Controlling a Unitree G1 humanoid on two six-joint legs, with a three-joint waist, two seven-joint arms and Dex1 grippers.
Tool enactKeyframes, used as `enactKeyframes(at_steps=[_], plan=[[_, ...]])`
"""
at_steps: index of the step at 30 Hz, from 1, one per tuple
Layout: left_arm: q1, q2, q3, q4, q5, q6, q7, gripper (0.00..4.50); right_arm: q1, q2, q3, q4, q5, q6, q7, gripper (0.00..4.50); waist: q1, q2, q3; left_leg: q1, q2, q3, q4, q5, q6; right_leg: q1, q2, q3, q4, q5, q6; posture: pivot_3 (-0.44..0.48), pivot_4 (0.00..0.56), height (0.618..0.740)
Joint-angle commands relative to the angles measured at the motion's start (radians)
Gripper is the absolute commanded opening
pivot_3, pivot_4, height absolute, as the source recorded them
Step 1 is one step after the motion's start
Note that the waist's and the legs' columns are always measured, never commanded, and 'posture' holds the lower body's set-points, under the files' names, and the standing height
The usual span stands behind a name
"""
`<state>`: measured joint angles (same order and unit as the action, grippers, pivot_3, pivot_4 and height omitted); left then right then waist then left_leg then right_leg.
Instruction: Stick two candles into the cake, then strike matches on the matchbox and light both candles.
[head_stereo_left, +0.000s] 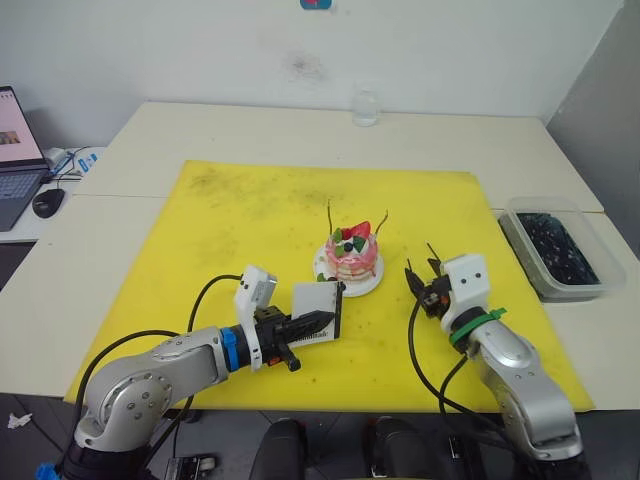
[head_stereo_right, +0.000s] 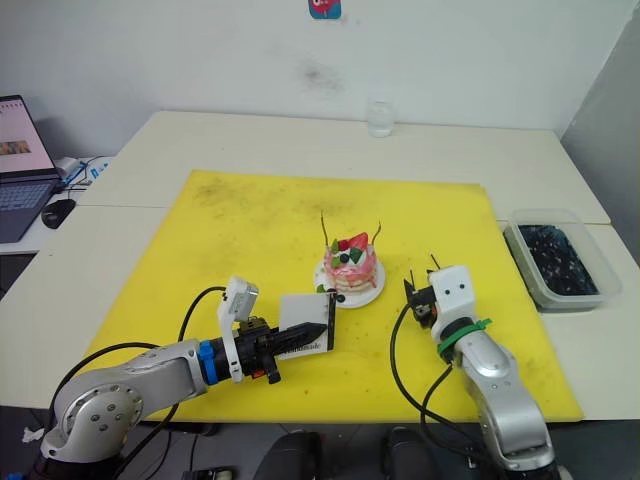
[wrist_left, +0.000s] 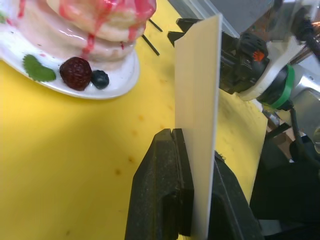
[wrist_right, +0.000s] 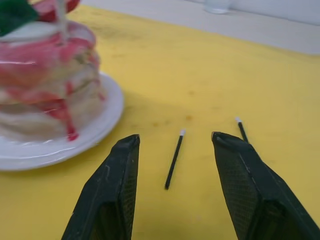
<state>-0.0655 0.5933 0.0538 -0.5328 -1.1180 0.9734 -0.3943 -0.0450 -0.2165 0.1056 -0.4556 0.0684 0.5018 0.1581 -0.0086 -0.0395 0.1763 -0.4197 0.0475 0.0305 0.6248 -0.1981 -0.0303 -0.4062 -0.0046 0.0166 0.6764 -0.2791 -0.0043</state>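
Where the yellow mat (head_stereo_left: 250, 230) covers the pale surface (head_stereo_left: 200, 130), the scene reads so:
Counts: two candles (head_stereo_left: 330, 216), one cake (head_stereo_left: 352, 252), one matchbox (head_stereo_left: 318, 309), two matches (wrist_right: 174, 159) seen on the mat in the right wrist view
Candles: both thin, slightly curved, standing upright in the top of the cake, one at its far left side and the second candle (head_stereo_left: 383, 221) at its right; no flame on either
Cake: small, round, pink-and-white layers with red drizzle, strawberry and green leaves on top; it sits on a white plate (head_stereo_left: 366, 285) near the middle of the mat, with a dark berry, a blue berry and a leaf on the plate's rim
Matchbox: flat, white, black print on its face, held on edge just left of the plate
Left claw (head_stereo_left: 318, 322): closed on the matchbox, one black finger pressed to each face
Right claw (wrist_right: 175, 165): fingers spread apart, holding nothing, low over the mat just right of the plate
Matches: short dark sticks with pale tips; one lies on the mat between the right claw's fingers, the second match (wrist_right: 241, 127) just beside one finger
Containers: a clear plastic tub (head_stereo_left: 522, 215) at the right edge of the surface holds dark contents I cannot identify; a clear glass (head_stereo_left: 365, 106) stands at the far side
Other: a laptop (head_stereo_left: 18, 150) and a mouse (head_stereo_left: 47, 202) on a side desk to the left
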Motion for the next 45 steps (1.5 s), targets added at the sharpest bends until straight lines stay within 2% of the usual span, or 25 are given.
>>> enactKeyframes(at_steps=[1, 9, 23, 26, 30, 31, 39, 45], plan=[[-0.001, -0.005, -0.003, -0.036, 0.007, -0.017, -0.018, 0.0, -0.036, 0.039, 0.011, 0.056, -0.054, -0.082, -0.063, 2.35, 0.0, 0.0, 0.0, 0.0, 0.0, 0.0, 0.0, 0.0, 0.0, 0.0, 0.0, 0.0, 0.0, 0.0, 0.0, 0.0, 0.15, 0.74], [-0.001, -0.01, -0.004, -0.036, 0.026, -0.017, -0.029, 0.0, -0.083, 0.11, 0.009, 0.179, -0.094, -0.115, -0.111, 2.35, -0.001, 0.0, 0.0, 0.0, 0.0, 0.0, 0.0, 0.0, 0.0, 0.0, 0.0, 0.0, 0.0, 0.003, 0.004, 0.0, 0.15, 0.74], [-0.025, -0.03, -0.018, -0.01, 0.062, -0.013, -0.053, 0.0, -0.084, 0.152, 0.0, 0.219, -0.088, -0.062, -0.122, 2.35, -0.01, 0.0, 0.0, 0.0, 0.0, 0.0, 0.0, 0.0, 0.0, 0.0, 0.0, 0.0, 0.002, 0.003, 0.005, 0.0, 0.15, 0.74], [-0.024, -0.033, -0.019, -0.012, 0.066, -0.011, -0.054, 0.0, -0.074, 0.169, -0.002, 0.213, -0.081, -0.054, -0.127, 1.78, -0.012, 0.0, 0.0, 0.0, 0.0, 0.0, 0.0, 0.0, 0.0, 0.0, 0.001, 0.0, 0.002, 0.003, 0.005, 0.0, 0.15, 0.74], [-0.015, -0.034, -0.022, -0.022, 0.063, -0.009, -0.055, 0.0, -0.062, 0.18, 0.004, 0.208, -0.083, -0.049, -0.123, 0.29, -0.012, 0.0, 0.0, 0.0, 0.001, 0.0, 0.0, 0.0, 0.0, 0.0, 0.001, 0.0, 0.002, 0.003, 0.005, 0.0, 0.15, 0.74], [-0.014, -0.034, -0.022, -0.024, 0.06, -0.007, -0.055, 0.0, -0.061, 0.182, 0.004, 0.208, -0.084, -0.047, -0.123, 0.03, -0.013, 0.0, 0.0, 0.001, 0.001, 0.0, 0.0, 0.0, 0.0, 0.0, 0.001, 0.0, 0.002, 0.003, 0.005, 0.0, 0.15, 0.74], [-0.018, -0.04, -0.027, -0.023, 0.061, -0.006, -0.054, 0.0, -0.066, 0.183, -0.01, 0.196, -0.071, -0.045, -0.11, 0.03, -0.013, 0.0, 0.0, 0.001, 0.001, -0.001, 0.0, 0.0, 0.0, 0.0, 0.001, 0.0, 0.002, 0.003, 0.005, 0.0, 0.15, 0.74], [-0.023, -0.043, -0.031, -0.016, 0.068, -0.007, -0.058, 0.0, -0.049, 0.165, -0.017, 0.114, -0.034, -0.019, -0.063, 0.03, -0.013, 0.0, 0.0, 0.0, 0.001, -0.001, 0.0, 0.0, 0.0, 0.0, 0.001, 0.0, 0.002, 0.003, 0.005, 0.0, 0.15, 0.74]])
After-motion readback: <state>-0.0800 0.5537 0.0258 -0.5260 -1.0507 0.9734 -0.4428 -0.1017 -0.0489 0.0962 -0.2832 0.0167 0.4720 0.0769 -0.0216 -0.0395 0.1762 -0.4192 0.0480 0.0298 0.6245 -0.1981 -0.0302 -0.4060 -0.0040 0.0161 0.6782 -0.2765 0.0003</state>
